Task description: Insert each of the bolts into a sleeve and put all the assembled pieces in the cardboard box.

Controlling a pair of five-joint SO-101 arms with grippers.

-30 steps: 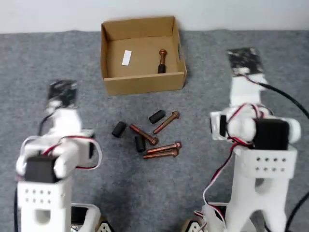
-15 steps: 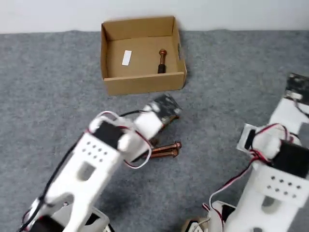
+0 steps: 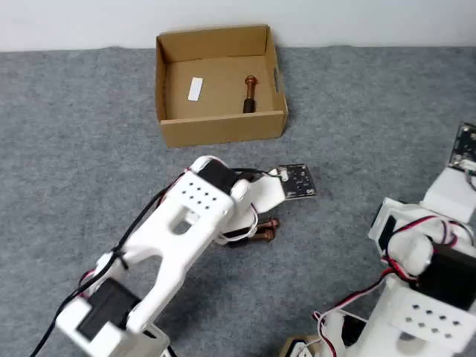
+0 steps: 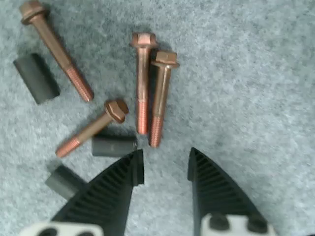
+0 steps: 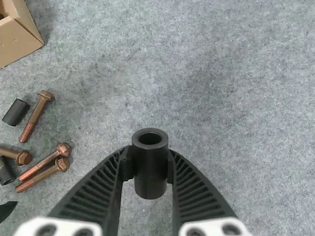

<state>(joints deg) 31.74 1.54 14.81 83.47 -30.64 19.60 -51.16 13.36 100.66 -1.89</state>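
A grey carpet-like mat covers the table. The white left arm stretches across it above the loose parts, and the white right arm stands at the mat's right side. An open brown cardboard box sits at the far edge. It holds one copper bolt pushed into a black sleeve and a small white label.

The left gripper hovers just beside the pile, jaws spread with nothing between them. The right gripper is clenched on a black cylindrical sleeve, whose bore faces the wrist camera, well apart from the pile.

Four loose copper flanged bolts lie on the mat, two of them side by side. Three loose black sleeves lie among them, one near a jaw tip.
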